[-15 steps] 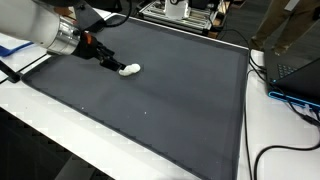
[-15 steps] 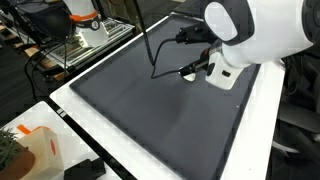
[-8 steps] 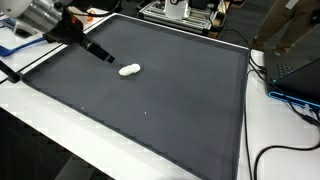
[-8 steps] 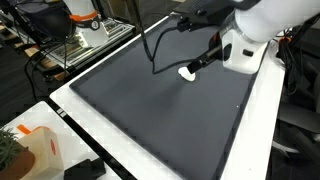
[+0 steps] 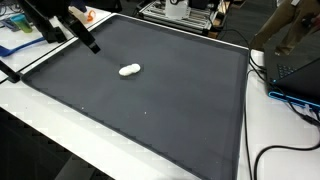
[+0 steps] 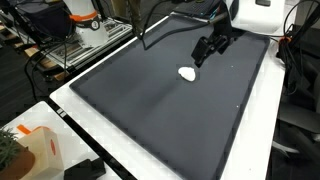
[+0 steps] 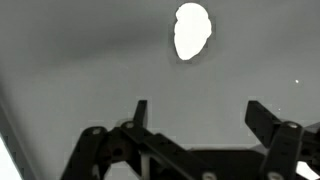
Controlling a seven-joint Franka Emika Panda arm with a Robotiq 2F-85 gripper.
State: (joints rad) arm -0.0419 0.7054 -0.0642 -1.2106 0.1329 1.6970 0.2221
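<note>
Dark grey mat (image 5: 180,110) on white bench (image 5: 40,130). Noted gripper (image 5: 92,46) clear above mat, jaws at full spread, nothing held. Found white lump (image 5: 130,70) on mat, near gripper, not touching. Recomm.: centre jaws over lump, descend plumb, close gently, likely soft, so avoid squashing

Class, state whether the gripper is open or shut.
Open: the gripper shows fingers wide apart in the wrist view, nothing between them; the white lump lies apart on the mat.
</note>
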